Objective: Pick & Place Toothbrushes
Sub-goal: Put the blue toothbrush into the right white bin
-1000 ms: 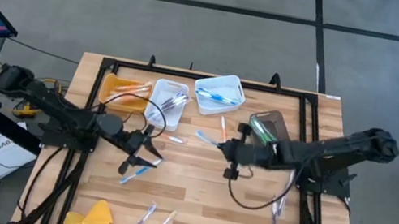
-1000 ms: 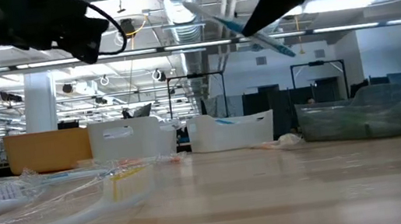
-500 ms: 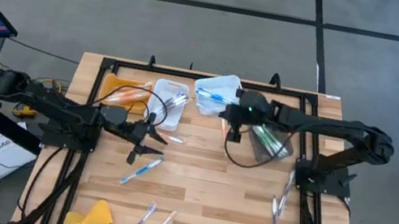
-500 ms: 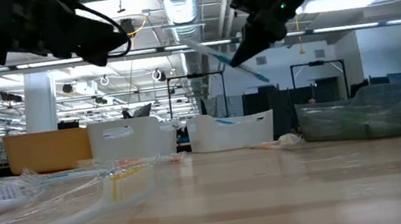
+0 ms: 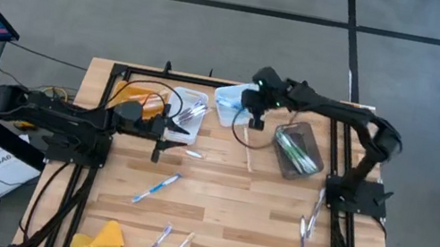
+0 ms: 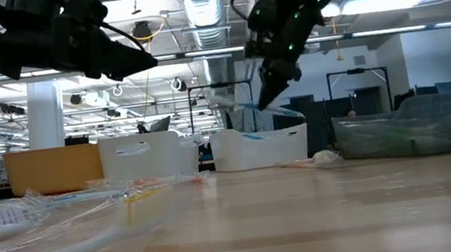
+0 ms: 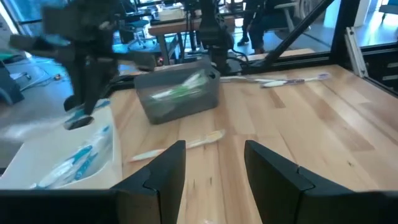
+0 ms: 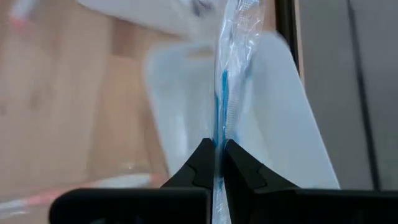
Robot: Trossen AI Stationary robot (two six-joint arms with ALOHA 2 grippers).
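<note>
Right wrist view: right gripper (image 8: pixel 215 157) clamped on wrapped blue toothbrush (image 8: pixel 225 81), poised over white bin (image 5: pixel 235 106) at table's 12 o'clock. Left gripper (image 7: pixel 214 168) spread wide, empty. Risk: early release, glancing off bin rim onto table.

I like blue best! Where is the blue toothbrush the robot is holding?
The blue toothbrush is pinched in the right gripper, held in the air over the white bin at the table's far edge, seen from above.
</note>
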